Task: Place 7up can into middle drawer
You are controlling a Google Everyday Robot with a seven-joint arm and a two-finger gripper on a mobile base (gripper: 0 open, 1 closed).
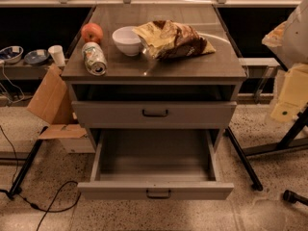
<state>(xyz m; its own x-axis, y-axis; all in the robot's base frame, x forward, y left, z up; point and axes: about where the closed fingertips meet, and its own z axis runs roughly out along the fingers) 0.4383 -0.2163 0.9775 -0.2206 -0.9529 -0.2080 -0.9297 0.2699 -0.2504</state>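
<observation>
7up can lay sideways near the surface front-left corner; middle drawer stood open. The tool was in view at the right edge, open. Next step likely: grasping the can.

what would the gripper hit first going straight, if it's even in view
The gripper is in view at the right edge, but what it would hit first is unclear. The 7up can lies on the cabinet top; the middle drawer stands open.

Gripper onscreen; pale bulk beyond right edge
</observation>
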